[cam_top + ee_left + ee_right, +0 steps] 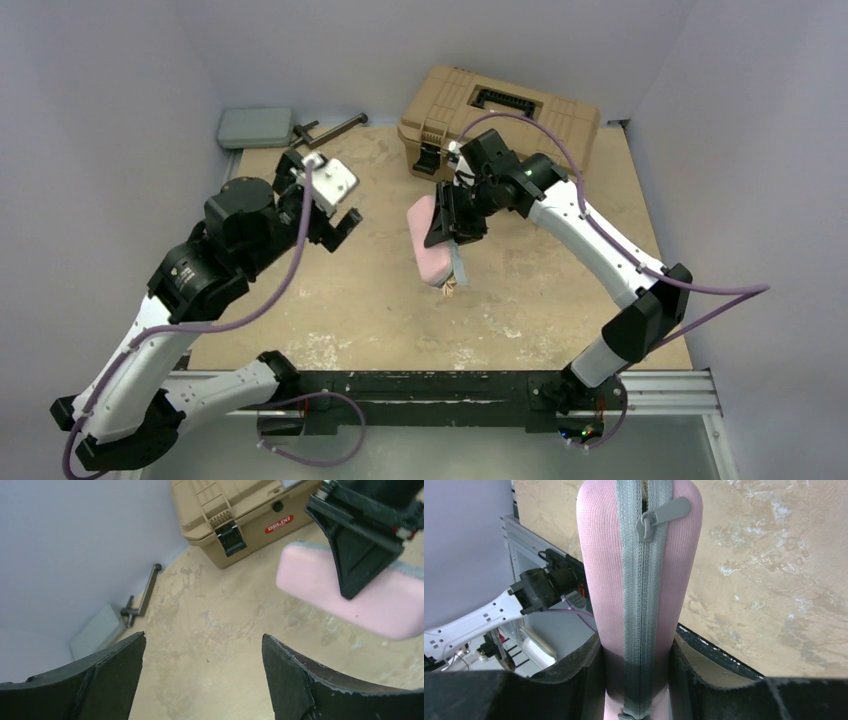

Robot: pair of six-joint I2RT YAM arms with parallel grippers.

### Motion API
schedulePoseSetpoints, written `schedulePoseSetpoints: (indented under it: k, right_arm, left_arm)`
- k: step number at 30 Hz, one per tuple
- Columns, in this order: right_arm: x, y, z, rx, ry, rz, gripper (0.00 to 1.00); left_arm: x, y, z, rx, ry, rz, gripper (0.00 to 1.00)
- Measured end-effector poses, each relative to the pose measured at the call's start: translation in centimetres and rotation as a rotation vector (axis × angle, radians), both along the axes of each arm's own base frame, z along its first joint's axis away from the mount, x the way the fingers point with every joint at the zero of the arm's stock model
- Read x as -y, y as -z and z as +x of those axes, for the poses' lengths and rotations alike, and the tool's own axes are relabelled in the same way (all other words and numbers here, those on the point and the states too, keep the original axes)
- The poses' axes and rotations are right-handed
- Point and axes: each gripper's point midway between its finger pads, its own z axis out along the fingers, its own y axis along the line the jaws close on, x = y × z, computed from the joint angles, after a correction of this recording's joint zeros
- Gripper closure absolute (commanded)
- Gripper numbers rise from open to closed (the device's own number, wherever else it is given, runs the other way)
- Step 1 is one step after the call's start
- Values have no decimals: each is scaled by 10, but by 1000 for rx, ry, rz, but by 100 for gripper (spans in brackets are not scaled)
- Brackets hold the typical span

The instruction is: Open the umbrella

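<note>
Right arm's fingers [441,227] are pinching the pink pouch [431,258], 1 finger on each long side. The wrist view looks straight down its grey zip [640,605]. The zip pull [664,512] sits near the far end of the pouch, tilted off to one side. The pouch hangs over the middle of the worktop [350,290], and from the left wrist view it looks lifted, with a soft shadow beneath it.

Now the umbrella: I can't pick it out for sure. Only a small tan scrap [449,288] pokes out at the pouch's near end, and whether that belongs to it I cannot tell.

Over to the left arm's fingers [115,680]: spread wide, nothing between them, just bare worktop in the gap. They sit well apart from the pouch and point towards it and the back of the scene.

Behind the pouch stands the tan toolbox [500,115], lid down, black latch on its front and a red label beside it. In the back left corner lies a flat grey pad [255,127], and just beside it a black metal bar [330,127], both against the wall. The 2 arms reach in from opposite sides, the right 1 bent over the centre.
</note>
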Motion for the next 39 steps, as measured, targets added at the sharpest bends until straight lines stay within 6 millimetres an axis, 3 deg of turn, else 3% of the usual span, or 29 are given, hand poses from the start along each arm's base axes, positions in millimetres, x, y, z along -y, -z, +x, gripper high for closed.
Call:
schedulePoseSetpoints:
  k: [6,10,12,15,16,19,20,21,24,30,34,36,39]
  right_arm:
    - [-12,4,11,30,27,39,100]
    - [-22,30,22,28,40,52,100]
    - [-29,48,29,17,38,55,100]
    - [-41,80,38,1,27,71,100]
    - [-43,92,40,-7,24,75,94]
    - [-45,125,39,-47,16,69,37]
    - [-44,136,38,-61,18,56,27]
    - [-40,147,36,-75,22,35,20]
    - [-24,163,36,-70,39,-34,16]
    - [19,166,41,13,85,-225,15]
    - [45,147,38,86,87,-320,15]
    - [49,132,37,126,72,-339,15]
    - [36,112,35,188,17,-316,17]
  left_arm:
    - [-4,-16,3,-233,-202,-285,17]
    - [-2,21,-3,-403,-291,-395,16]
    - [-3,45,-12,-484,-329,-439,16]
    - [-7,64,-24,-551,-362,-488,16]
    - [-8,67,-27,-565,-372,-505,16]
    - [-9,69,-32,-587,-386,-547,16]
    - [-8,69,-33,-593,-389,-560,16]
    - [-8,69,-34,-600,-392,-571,16]
    - [-8,73,-35,-617,-404,-590,16]
    - [-7,86,-36,-651,-426,-586,16]
    - [-5,91,-34,-661,-428,-579,16]
    - [-3,93,-32,-666,-430,-575,16]
    - [1,96,-29,-678,-434,-570,17]
